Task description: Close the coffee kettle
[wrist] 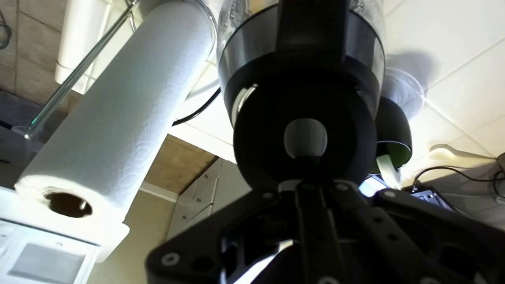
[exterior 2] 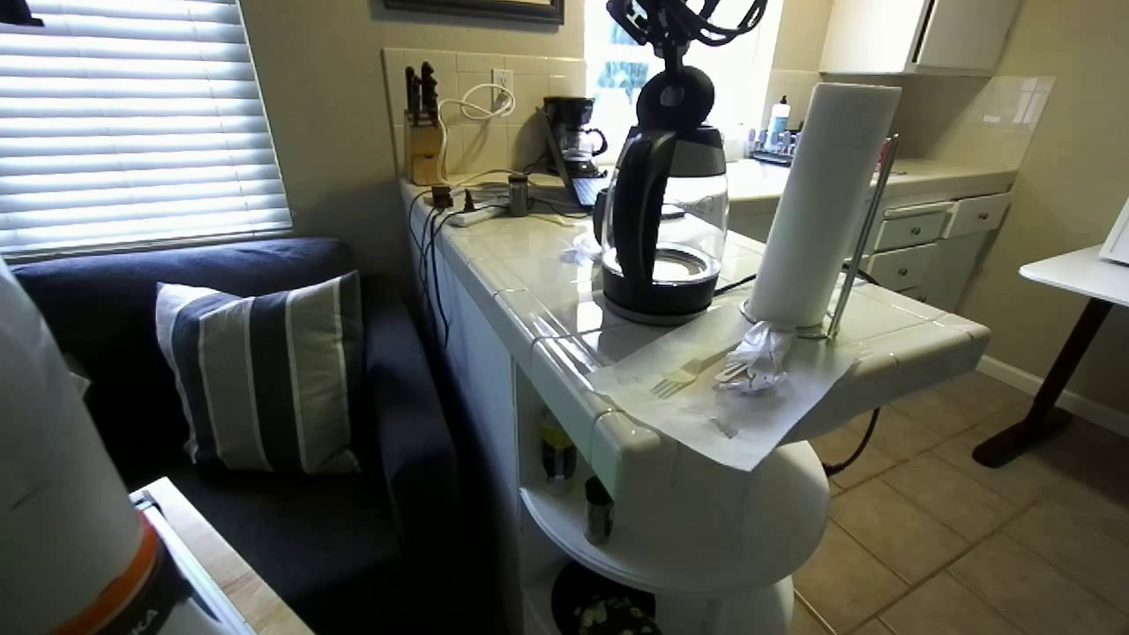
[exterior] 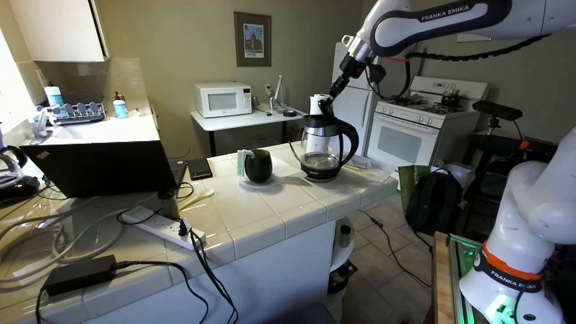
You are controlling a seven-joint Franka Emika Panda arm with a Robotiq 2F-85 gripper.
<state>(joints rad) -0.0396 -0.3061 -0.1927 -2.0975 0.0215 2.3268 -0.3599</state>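
The coffee kettle [exterior: 320,146] is a clear glass carafe with a dark base and black handle. It stands upright on the tiled counter and also shows in an exterior view [exterior 2: 697,220] and the wrist view [wrist: 252,41]. Its round black lid [exterior 2: 651,104] is raised nearly upright above the rim, with a hole in its middle. The lid also shows face-on [exterior: 325,109] and fills the middle of the wrist view [wrist: 264,138]. My gripper [exterior: 331,97] is shut, its narrow tip at the lid's upper edge. In the wrist view the dark fingertips [wrist: 308,171] overlap the lid. Whether they pinch it is hard to see.
A black mug [exterior: 259,167] with a green inside stands beside the kettle. A paper towel roll [exterior 2: 816,212] on a metal stand is close by. White paper with plastic forks [exterior 2: 706,423] lies at the counter corner. A laptop [exterior: 99,168] and cables lie farther along the counter.
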